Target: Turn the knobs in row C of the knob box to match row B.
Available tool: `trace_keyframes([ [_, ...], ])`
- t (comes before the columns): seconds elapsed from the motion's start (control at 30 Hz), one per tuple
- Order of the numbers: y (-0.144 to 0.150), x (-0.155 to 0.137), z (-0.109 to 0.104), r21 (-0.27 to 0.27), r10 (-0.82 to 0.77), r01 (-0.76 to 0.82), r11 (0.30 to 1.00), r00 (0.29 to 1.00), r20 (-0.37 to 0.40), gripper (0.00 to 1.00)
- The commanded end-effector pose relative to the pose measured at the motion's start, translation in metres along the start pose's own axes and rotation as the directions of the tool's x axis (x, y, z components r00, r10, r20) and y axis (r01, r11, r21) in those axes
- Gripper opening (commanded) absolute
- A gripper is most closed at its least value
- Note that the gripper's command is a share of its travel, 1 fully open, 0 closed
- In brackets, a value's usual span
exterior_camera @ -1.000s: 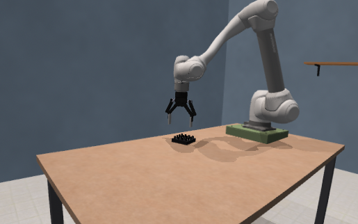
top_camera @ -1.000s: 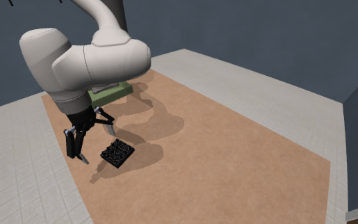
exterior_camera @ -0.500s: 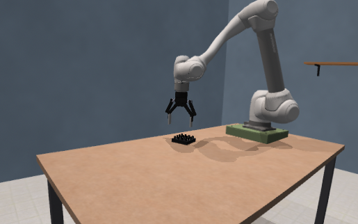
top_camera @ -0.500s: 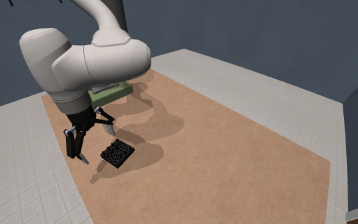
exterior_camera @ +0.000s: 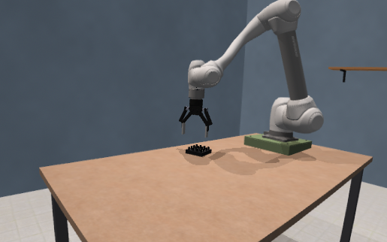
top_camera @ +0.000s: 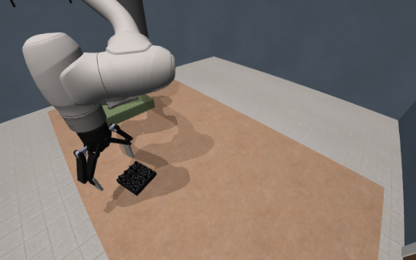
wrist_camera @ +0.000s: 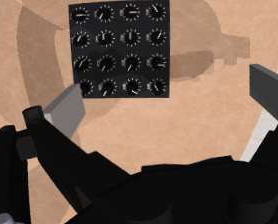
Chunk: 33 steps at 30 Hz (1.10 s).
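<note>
The knob box [top_camera: 138,178] [exterior_camera: 198,150] [wrist_camera: 119,48] is a small black square box that stands flat on the brown table [top_camera: 259,182] [exterior_camera: 173,192]. In the wrist view it shows a four-by-four grid of black knobs with white lines; the names are too small to read. My gripper [top_camera: 113,169] [exterior_camera: 195,132] [wrist_camera: 167,88] is open and empty. It hangs well above the box, a little to one side of it. Nothing is between the fingers.
The arm's green base plate [top_camera: 128,111] [exterior_camera: 277,143] sits on the table behind the box. A wall shelf [exterior_camera: 369,69] hangs at the far right. The table's left edge lies close beside the box in the top view.
</note>
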<state>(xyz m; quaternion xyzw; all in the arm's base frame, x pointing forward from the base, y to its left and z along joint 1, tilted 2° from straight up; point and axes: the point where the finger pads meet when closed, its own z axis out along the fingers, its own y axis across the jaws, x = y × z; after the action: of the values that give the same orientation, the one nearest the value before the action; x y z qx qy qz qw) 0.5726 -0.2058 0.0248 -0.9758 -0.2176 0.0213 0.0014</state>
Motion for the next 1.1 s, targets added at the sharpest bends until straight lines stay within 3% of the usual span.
trace_keyframes([
  [0.0, 0.000, -0.002, 0.000, -0.001, 0.000, 0.000, 1.000, 1.000, 0.000, 1.00],
  [1.07, -0.006, -0.050, 0.001, -0.001, 0.000, 0.000, 1.000, 1.000, 0.001, 1.00],
])
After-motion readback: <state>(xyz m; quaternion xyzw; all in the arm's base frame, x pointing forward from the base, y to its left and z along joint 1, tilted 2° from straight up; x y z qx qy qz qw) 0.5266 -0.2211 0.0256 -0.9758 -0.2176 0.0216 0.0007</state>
